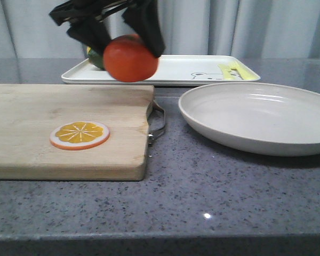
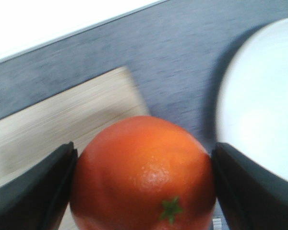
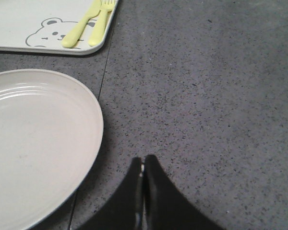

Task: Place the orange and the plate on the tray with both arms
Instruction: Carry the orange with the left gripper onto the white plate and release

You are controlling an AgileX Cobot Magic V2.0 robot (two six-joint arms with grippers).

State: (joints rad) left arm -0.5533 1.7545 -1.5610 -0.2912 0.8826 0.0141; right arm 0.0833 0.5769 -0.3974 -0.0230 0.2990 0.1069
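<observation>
grey speckled counter [image 1: 202, 202], pale curtain [image 1: 266, 26] behind, left pincer [image 1: 129, 36] gripping orange [image 1: 129, 58], right pincer [image 3: 143, 179] closed

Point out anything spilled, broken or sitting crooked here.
Nothing stands out. The left hand holds the orange in the air near the tray; the plate sits flat on the counter, and the orange slice lies flat on the cutting board.

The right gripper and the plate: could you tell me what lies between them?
Only bare grey countertop separates the right gripper from the plate, as the right wrist view shows.
</observation>
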